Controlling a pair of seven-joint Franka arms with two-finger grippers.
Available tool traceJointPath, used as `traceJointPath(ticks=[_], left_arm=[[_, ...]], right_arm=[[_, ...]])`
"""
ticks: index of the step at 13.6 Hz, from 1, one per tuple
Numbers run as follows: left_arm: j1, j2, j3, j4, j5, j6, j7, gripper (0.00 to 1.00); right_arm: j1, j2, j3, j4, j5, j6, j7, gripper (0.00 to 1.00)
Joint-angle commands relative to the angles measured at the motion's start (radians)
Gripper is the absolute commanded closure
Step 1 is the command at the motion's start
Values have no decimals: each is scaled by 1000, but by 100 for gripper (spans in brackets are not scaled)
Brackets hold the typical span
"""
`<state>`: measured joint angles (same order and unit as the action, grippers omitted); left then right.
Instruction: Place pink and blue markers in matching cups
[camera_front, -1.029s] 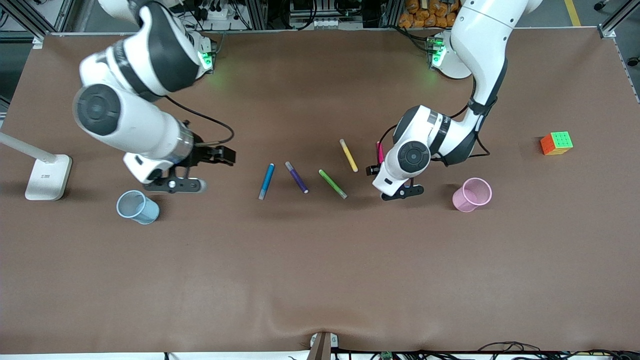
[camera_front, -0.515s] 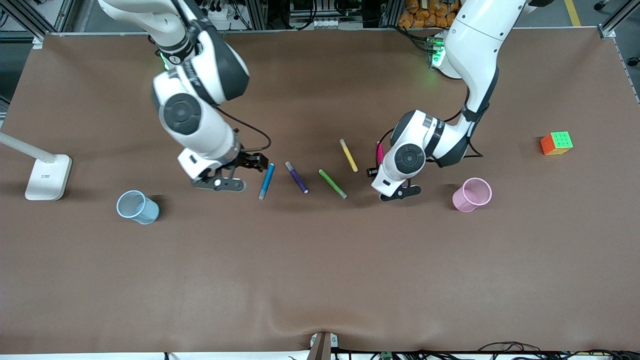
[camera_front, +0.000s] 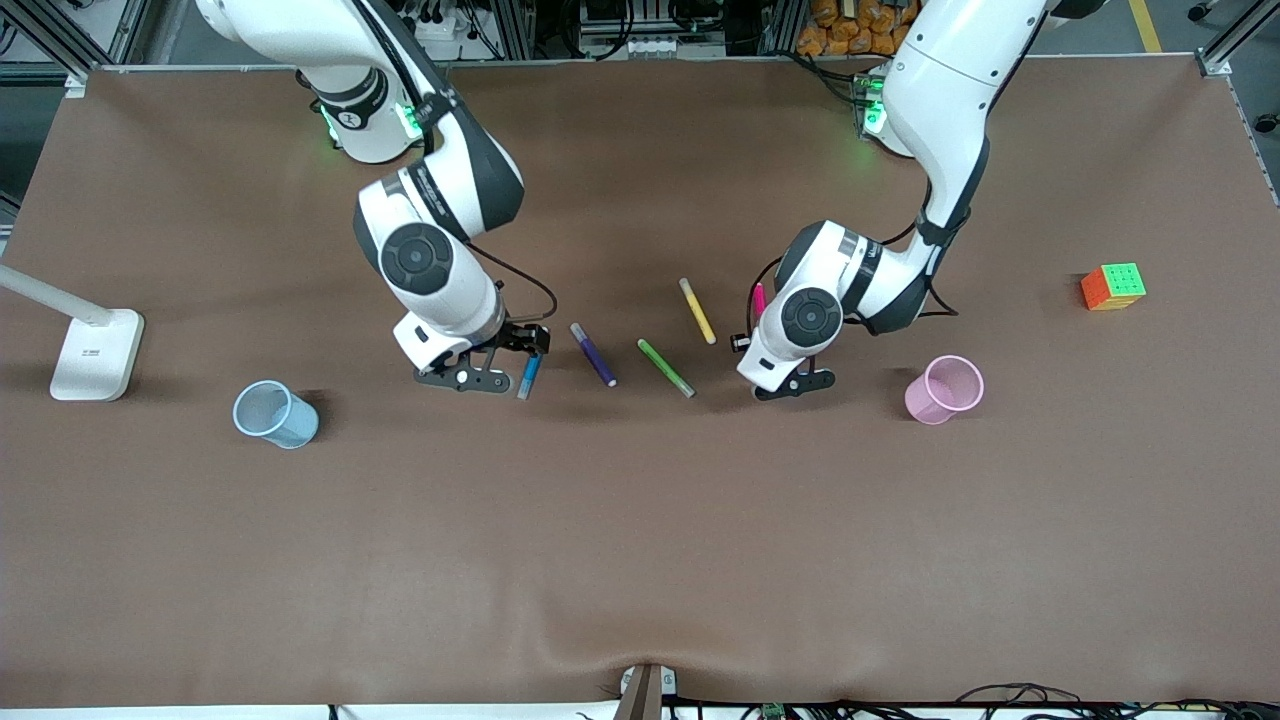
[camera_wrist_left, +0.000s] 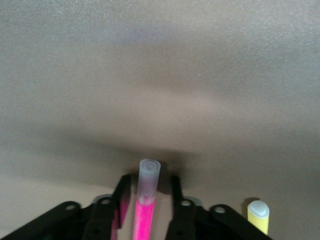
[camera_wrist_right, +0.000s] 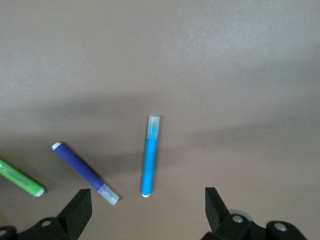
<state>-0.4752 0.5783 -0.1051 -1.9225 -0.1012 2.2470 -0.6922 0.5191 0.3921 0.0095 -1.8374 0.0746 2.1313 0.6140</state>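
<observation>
Now I see my left gripper (camera_wrist_left: 147, 210) low at the table with its fingers (camera_wrist_left: 111, 212) closing around the pink marker (camera_wrist_left: 145, 200), which lies between the yellow marker (camera_front: 697, 311) and the pink cup (camera_front: 945, 389). My right gripper (camera_wrist_right: 145, 207) hovers over the blue marker (camera_wrist_right: 151, 156), jaws spread wide and gripping nothing. That marker lies flat just beside the purple marker (camera_front: 593, 354). Nearer the right arm's end stands the blue cup (camera_front: 274, 413).
</observation>
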Motion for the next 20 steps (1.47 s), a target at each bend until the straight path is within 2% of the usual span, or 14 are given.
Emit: traceJointPath(ticks=[1,5,8,11,13,17,19,20], left_arm=[[-8,14,5,-6,-11,13,-15,100],[4,-9,12,0,-2,3,-12,100],[42,-96,31,28,26,-52,-3,100],[110,-118,30,195,116,-312,17,100],[131,-136,33,288,165,-423,16,100],[233,-225,35,312,193,-446,17,100],[233,-244,30,319,344,-448,16,100],[237,-251,32,320,380,-449,14,100]], right_arm=[[13,27,-3,1,-18,28,17,0],[15,28,-3,1,-18,45,17,0],[19,30,-3,1,-18,45,17,0],[25,31,-3,1,-18,45,18,0],[35,45,-3,1,-18,48,33,0],[39,89,-3,3,-42,116,35,0],[39,108,-3,1,-58,121,35,0],[38,116,-3,1,-58,121,36,0]])
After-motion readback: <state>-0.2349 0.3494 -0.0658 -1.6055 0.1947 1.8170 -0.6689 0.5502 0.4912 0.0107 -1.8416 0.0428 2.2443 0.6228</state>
